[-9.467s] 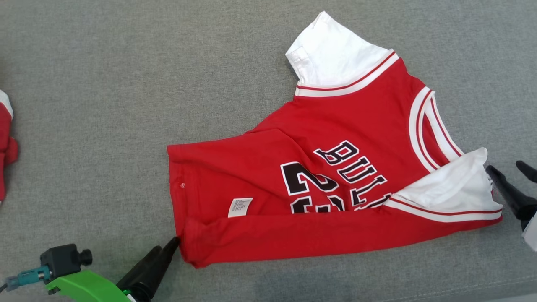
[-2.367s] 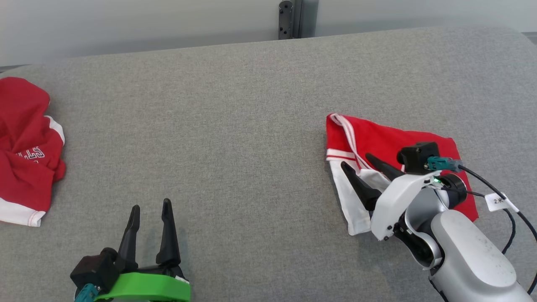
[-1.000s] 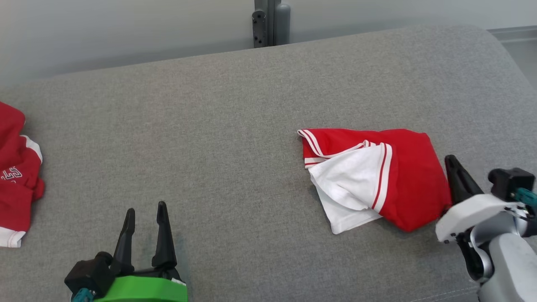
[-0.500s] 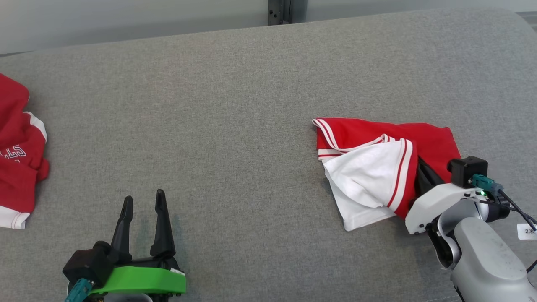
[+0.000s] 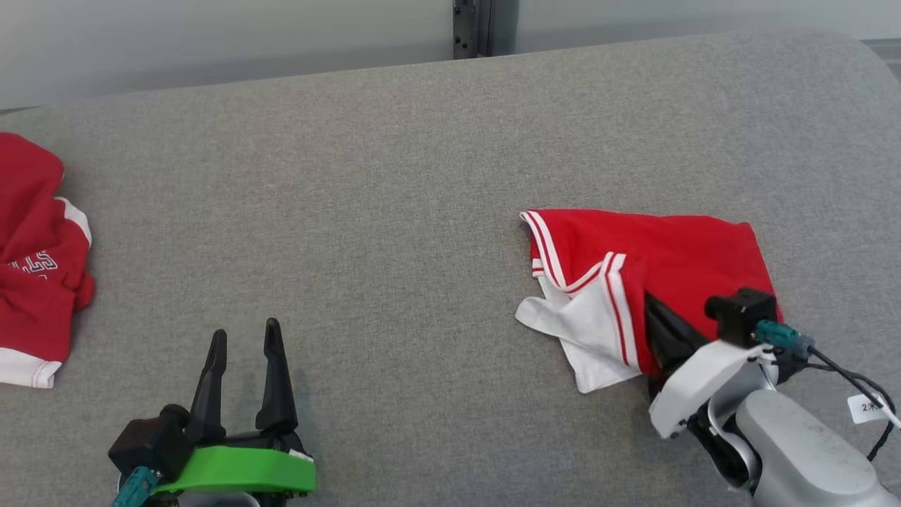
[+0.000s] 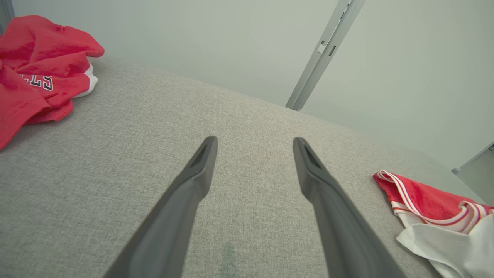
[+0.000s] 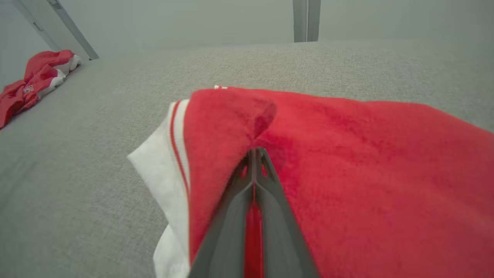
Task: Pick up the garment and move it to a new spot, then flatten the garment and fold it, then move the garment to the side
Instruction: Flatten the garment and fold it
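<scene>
- Folded red-and-white sports jersey point(image 5: 676, 257): lies on the right part of the grey fabric-covered bench point(image 5: 394, 211). A white sleeve with red stripes pokes out at its left and near edges. No lettering shows on the visible face.
- Right pincer point(image 7: 254, 151): clenched, fingers pressed together, their tips resting in a dent in the jersey's red cloth. In the head view the red fold hides part of the fingers, and whether any cloth is pinched between them cannot be told.
- Left pincer point(image 5: 246, 329): released, fingers spread, nothing between them, over bare bench near the front edge and well apart from the jersey.
- Crumpled red garment with white trim point(image 5: 35, 260): at the bench's far left, cut off by the frame edge. Its black-and-white lettering is only partly legible.
- Grey metal post point(image 5: 473, 28): stands behind the bench, its top cut off.
</scene>
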You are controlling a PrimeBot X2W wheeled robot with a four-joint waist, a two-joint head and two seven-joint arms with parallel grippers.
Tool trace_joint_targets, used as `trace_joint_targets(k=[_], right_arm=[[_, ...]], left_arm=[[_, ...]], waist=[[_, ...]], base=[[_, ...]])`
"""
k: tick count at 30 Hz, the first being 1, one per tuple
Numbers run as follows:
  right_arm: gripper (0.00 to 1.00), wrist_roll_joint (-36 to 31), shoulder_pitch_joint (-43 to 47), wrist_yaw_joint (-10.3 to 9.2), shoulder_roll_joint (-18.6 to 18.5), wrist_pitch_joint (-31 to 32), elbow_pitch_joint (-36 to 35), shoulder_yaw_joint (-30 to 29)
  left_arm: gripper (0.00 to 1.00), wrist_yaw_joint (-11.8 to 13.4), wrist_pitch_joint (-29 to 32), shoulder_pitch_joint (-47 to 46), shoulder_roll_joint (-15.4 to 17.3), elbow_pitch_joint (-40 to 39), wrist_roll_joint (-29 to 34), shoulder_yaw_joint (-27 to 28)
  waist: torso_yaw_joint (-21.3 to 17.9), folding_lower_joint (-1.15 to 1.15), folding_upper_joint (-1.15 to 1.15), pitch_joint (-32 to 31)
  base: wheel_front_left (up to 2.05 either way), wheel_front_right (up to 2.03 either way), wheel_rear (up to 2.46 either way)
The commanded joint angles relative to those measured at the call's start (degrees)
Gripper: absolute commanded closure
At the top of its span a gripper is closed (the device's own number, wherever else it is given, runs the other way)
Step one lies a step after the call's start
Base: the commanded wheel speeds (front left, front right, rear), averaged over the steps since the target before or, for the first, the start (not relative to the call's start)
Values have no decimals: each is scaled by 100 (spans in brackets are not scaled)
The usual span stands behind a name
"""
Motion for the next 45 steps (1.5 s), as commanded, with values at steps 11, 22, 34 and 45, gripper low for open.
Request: trace_joint_targets(k=[11,22,34,45], right_arm=[[100,811,75,0,-730,29,-574,1867],[68,222,628,0,-881,-63,-1020,-17],[0,-1560,2545,0,-293,-62,-1753,-3268],[0,-1980,2779,-1,492,-64,-1974,-3623]], left_arm=[[0,115,-17,148,16,-37,-165,-25],[0,170,-18,429,16,-122,-72,225],[0,-99,-17,773,17,149,679,841],[0,-271,-17,670,17,315,791,848]], waist=[[149,0,0,-310],[50,0,0,-686],[-136,0,0,-991],[46,0,0,-836]], base=[[0,0,0],[0,0,0],[0,0,0],[0,0,0]])
